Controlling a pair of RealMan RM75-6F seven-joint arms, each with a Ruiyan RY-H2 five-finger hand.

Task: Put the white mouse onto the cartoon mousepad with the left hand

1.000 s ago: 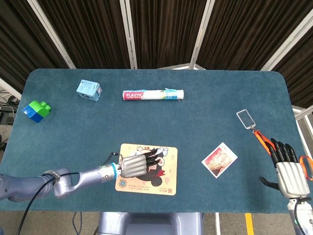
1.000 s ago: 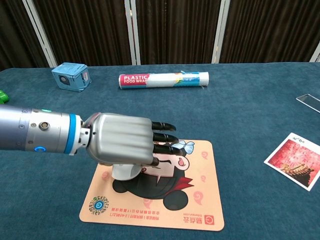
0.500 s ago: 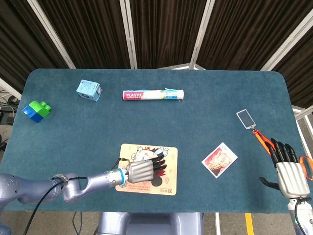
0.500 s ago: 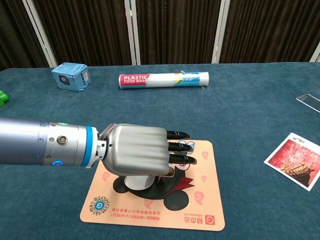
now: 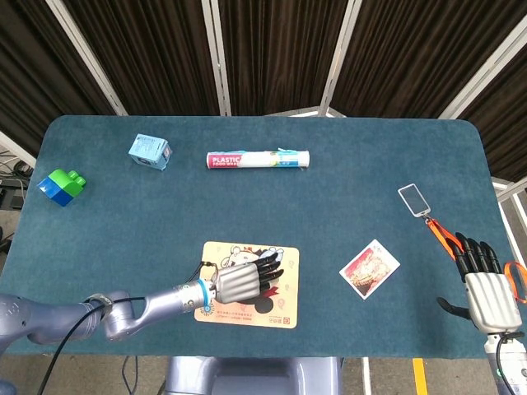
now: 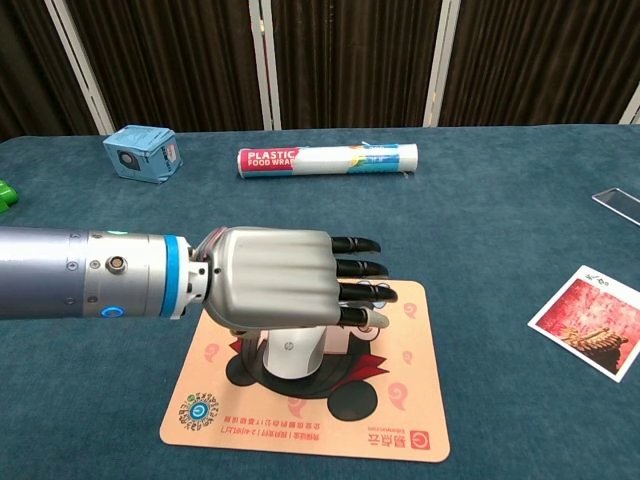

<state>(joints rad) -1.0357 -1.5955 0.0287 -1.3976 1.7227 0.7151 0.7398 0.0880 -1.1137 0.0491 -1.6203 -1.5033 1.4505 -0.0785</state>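
A: Releasing is the step in hand. The white mouse (image 6: 293, 352) sits on the cartoon mousepad (image 6: 400, 420), low centre of the chest view, directly under the left hand (image 6: 275, 290). Whether the fingers are clear of the mouse cannot be told; they extend forward, slightly spread.

B: Procedure?

A: Lift the hand straight up, fingers apart, so nothing drags the mouse off the pad. Withdraw only once clear.

B: Inventory?

A: On the table (image 5: 346, 214): one mouse, one mousepad, one food wrap roll (image 5: 258, 159), one blue carton (image 5: 149, 151), one green-and-blue brick (image 5: 58, 186), one picture card (image 5: 369, 267), one lanyard tag (image 5: 413, 199). The right hand (image 5: 487, 290), lower right of the head view, holds nothing, fingers extended.
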